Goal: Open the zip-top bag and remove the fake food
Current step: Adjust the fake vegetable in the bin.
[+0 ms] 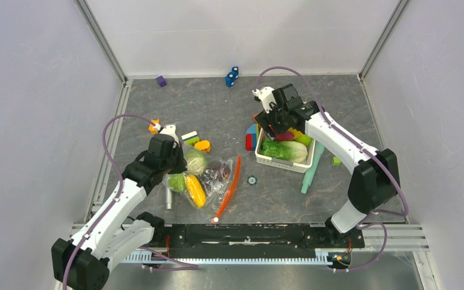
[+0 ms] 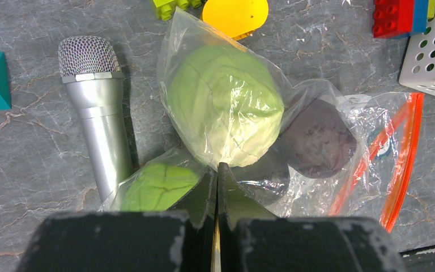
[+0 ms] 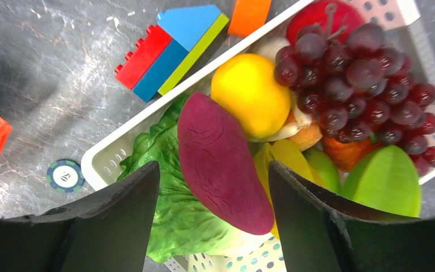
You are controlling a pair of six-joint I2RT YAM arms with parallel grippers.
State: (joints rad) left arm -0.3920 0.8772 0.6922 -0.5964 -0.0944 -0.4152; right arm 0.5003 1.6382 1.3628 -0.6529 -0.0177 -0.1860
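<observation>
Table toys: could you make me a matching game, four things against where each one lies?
Things:
1. cabbage
2. sweet potato
3. microphone
4. purple block

Places:
A. in the basket
B. at the table's far edge
C. inside the bag
D. beside the bag, outside it

Pairs: 1-C, 2-A, 3-D, 4-B

Toys by the white basket (image 3: 107, 161)
Grapes (image 3: 362, 85) and lettuce (image 3: 170, 221) lie inside it; coloured blocks (image 3: 167, 54) sit just beside it.
</observation>
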